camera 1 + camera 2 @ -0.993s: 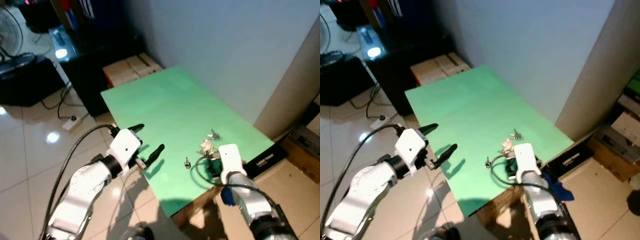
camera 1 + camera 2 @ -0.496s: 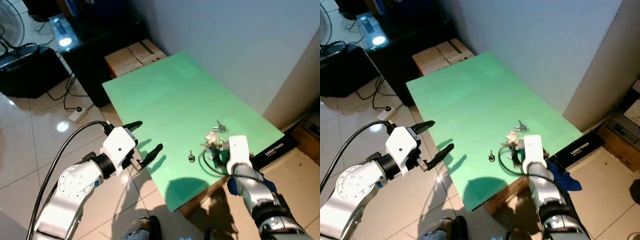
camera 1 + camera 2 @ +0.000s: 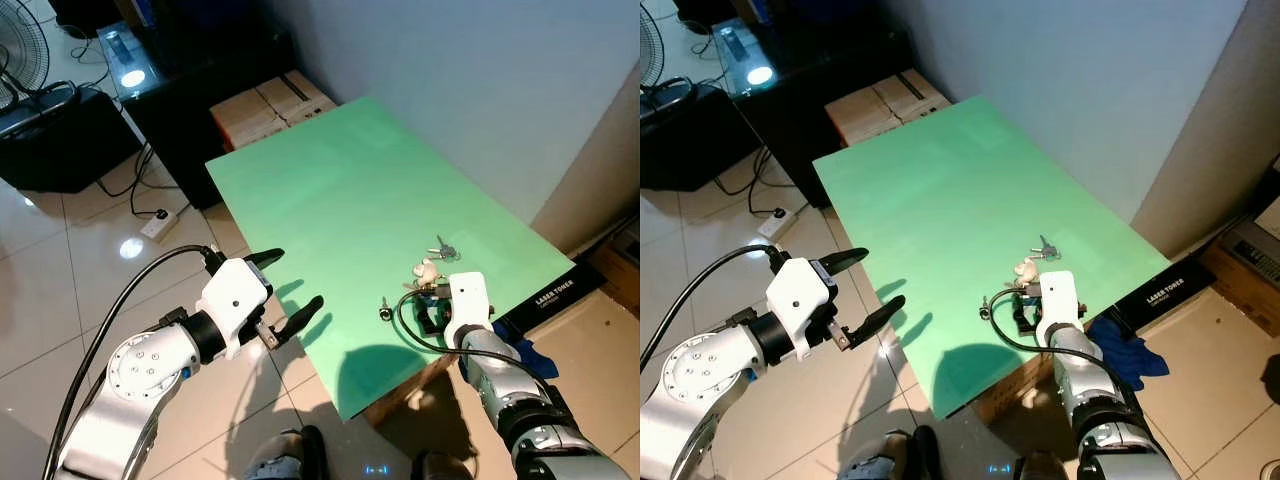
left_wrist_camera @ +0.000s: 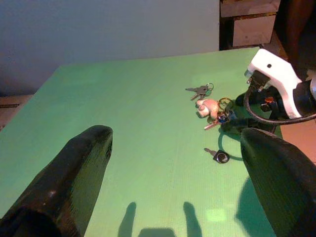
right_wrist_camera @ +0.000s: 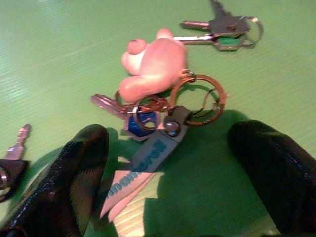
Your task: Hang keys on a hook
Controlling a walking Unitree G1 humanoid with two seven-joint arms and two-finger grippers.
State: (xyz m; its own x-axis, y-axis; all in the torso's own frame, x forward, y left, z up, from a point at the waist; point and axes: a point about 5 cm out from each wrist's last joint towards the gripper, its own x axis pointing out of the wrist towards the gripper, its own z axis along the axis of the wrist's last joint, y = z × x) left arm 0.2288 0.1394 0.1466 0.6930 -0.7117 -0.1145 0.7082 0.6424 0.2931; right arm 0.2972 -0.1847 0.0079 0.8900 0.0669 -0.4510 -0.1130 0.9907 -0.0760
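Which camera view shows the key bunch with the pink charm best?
The right wrist view: the key bunch lies close between the open right gripper's fingers, with charm, rings and tag clear. In the left wrist view it is small, beyond the open left gripper. In both eye views it is tiny, on the table.

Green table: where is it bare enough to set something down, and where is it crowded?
The green table is bare from the far cardboard boxes down to mid-table. It is crowded at the near right corner: key bunch, two-key ring, black-headed key, right gripper.
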